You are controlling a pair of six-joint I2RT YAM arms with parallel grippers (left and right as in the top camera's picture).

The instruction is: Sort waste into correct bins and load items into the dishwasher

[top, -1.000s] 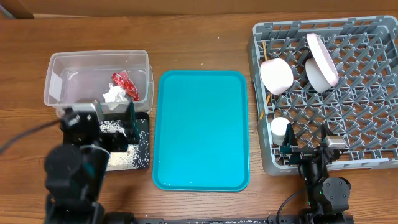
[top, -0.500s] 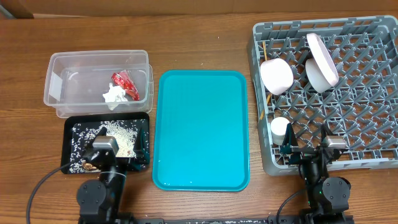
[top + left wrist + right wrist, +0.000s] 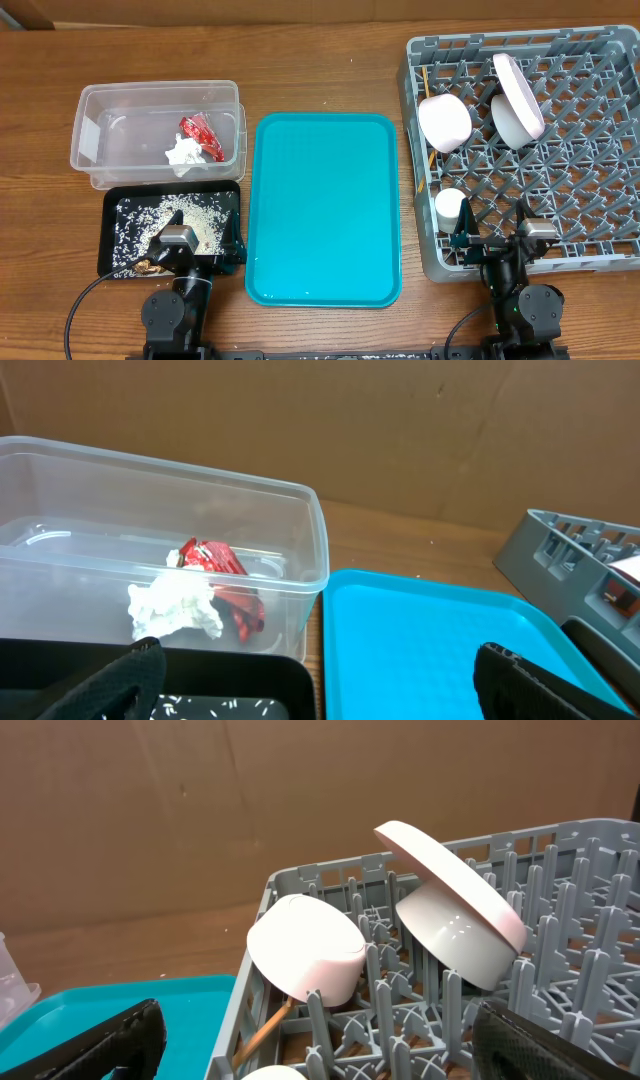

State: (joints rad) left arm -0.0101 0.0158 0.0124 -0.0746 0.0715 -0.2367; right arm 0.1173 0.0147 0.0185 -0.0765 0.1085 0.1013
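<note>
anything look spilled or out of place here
Nothing spilled: the grains sit inside the black tray, and the wrapper and tissue are in the tub. Only oddity: the bowl and plate lean tilted in the rack, not upright.

a: what's cut off?
b: the dish rack runs past the overhead's right edge. the cup is a sliver at the right wrist view's bottom.
a: hidden?
b: the bowl covers the middle of the chopsticks. the left arm overlaps the black tray at its near rim.
</note>
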